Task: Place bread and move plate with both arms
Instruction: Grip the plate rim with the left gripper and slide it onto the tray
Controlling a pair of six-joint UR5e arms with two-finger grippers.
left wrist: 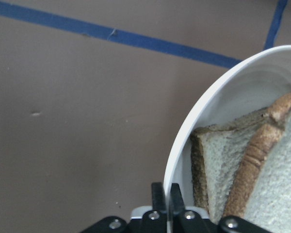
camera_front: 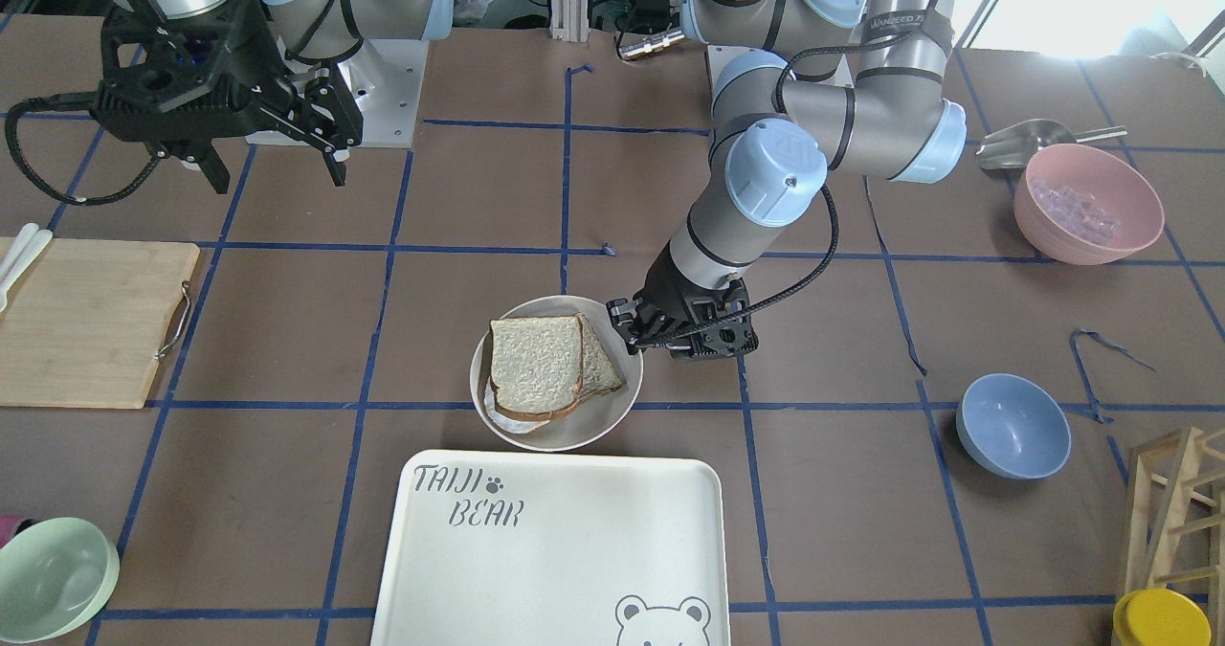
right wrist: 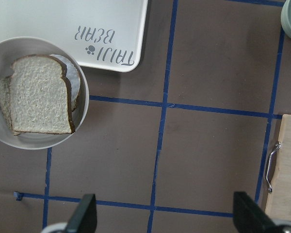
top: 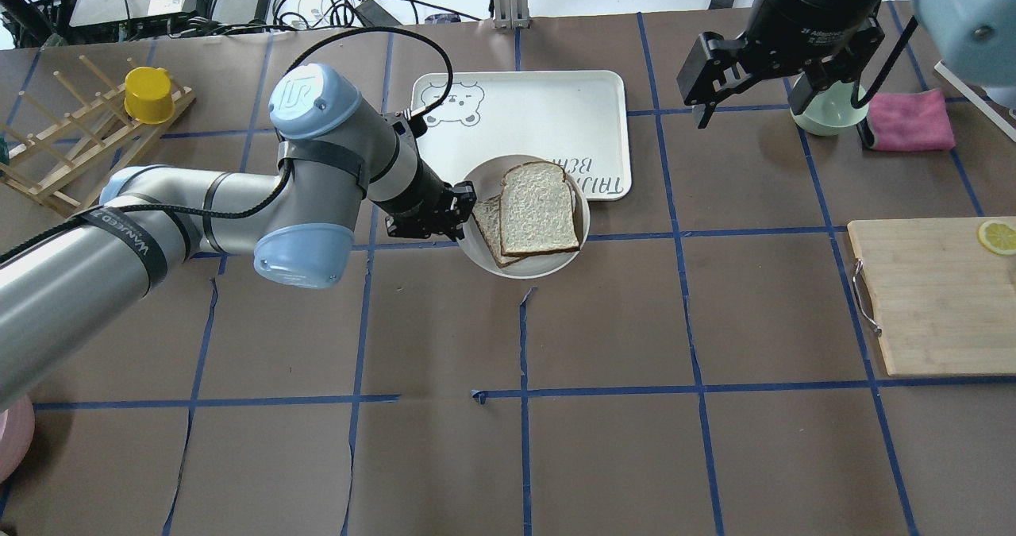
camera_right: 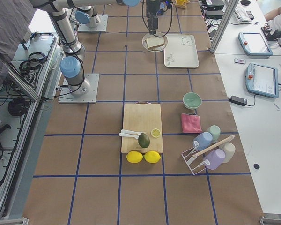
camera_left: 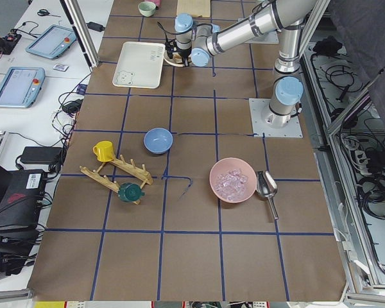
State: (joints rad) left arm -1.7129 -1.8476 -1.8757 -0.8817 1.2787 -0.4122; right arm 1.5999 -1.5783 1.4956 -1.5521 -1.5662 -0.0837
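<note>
The left gripper [top: 468, 205] clamped the rim of the plate [top: 548, 264] just beside the bread [top: 538, 206] lying on it, while the right gripper [camera_front: 279, 175] hung spread wide, well apart.

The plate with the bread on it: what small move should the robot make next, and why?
Probably the left tool should carry the already lifted plate onward, keeping it level. That tool is shut on the plate's rim, the bread lies on the plate over a smaller slice, and the right tool hangs open, high and well clear.
</note>
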